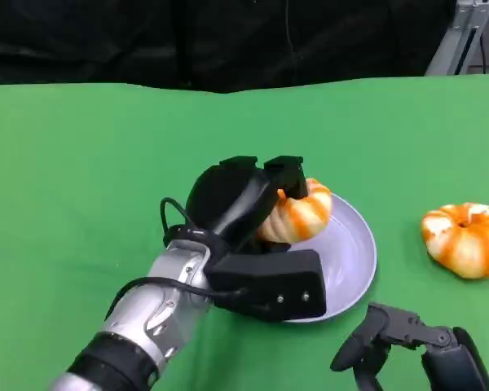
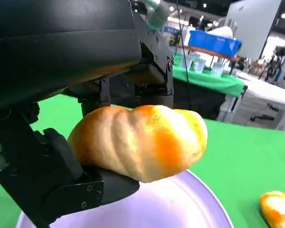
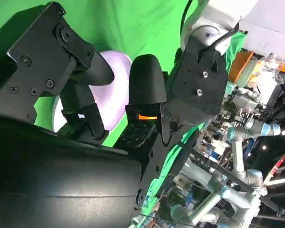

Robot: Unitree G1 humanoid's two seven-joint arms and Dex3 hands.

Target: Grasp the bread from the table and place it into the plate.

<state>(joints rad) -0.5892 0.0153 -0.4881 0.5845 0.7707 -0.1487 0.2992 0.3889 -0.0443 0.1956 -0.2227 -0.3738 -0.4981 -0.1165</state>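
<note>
My left hand (image 1: 243,204) grips an orange-and-white striped bread (image 1: 297,213) and holds it just above the far-left part of the lavender plate (image 1: 354,261). In the left wrist view the bread (image 2: 142,140) is pinched between black fingers (image 2: 147,71), with the plate (image 2: 180,209) right beneath it. A second striped bread (image 1: 464,238) lies on the green table to the right of the plate, also seen at the edge of the left wrist view as the second bread (image 2: 278,209). My right hand (image 1: 407,338) hovers low near the table's front edge with nothing in it, fingers apart.
The green cloth table (image 1: 81,179) stretches wide to the left and back. A black backdrop stands behind it, and a grey metal stand (image 1: 464,37) rises at the back right. The right wrist view shows the plate (image 3: 116,83) past my own fingers.
</note>
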